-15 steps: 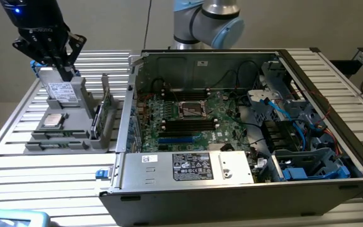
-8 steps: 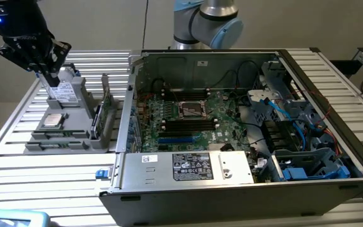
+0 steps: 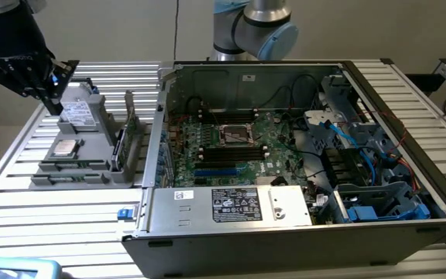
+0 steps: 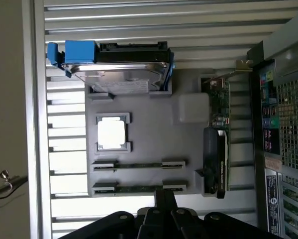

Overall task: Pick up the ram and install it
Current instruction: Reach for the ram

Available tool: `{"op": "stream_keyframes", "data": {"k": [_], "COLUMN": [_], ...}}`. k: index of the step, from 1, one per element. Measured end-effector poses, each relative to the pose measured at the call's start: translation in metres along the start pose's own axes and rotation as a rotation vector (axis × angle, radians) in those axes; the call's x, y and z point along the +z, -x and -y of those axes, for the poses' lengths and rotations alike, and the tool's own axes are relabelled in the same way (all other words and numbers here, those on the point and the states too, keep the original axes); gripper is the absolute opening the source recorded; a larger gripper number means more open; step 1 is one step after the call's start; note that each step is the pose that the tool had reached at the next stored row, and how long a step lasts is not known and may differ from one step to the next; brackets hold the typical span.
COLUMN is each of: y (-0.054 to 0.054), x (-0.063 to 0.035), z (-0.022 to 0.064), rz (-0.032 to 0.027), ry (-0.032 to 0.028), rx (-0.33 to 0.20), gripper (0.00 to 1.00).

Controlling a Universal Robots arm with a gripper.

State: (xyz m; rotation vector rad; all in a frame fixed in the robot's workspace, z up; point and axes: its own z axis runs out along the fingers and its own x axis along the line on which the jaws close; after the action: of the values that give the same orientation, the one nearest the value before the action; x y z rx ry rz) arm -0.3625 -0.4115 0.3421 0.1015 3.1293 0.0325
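A black gripper (image 3: 53,107) is being held above a grey moulded parts tray (image 4: 158,139). Its 2 fingers are being pressed together, with nothing pinched between them. The ram, a long, narrow green circuit-board stick (image 4: 139,188), is being kept flat in a slot of that tray. A 2nd stick of the same kind (image 4: 139,165) is lying in the slot just beside it, and neither is being touched.

The tray is being carried on a slatted aluminium table (image 3: 68,232), with bare slats lying open in front of it and towards the exterior view's left. On the exterior view's right the room is being closed off by an open dark metal computer case (image 3: 285,256), whose side wall is standing just beside the tray. An upright green expansion card (image 4: 219,99) is being held along that edge of the tray.

In the exterior view, the case's inside and its green motherboard (image 3: 285,139) are being shown. In the wrist view, the tray is being seen from above, with a silver hard drive in a blue bracket (image 4: 119,77) and a square silver processor chip (image 4: 111,133).
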Motion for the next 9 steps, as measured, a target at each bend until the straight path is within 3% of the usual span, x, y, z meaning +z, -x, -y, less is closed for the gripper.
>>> {"op": "stream_keyframes", "data": {"k": [5,9], "y": [-0.001,-0.006], "x": [0.0089,0.0161], "z": [0.0067,0.0084], "rz": [-0.0124,-0.0144], "ry": [0.0035,0.0054], "rx": [-0.015,-0.032], "gripper": [0.11,0.11]}}
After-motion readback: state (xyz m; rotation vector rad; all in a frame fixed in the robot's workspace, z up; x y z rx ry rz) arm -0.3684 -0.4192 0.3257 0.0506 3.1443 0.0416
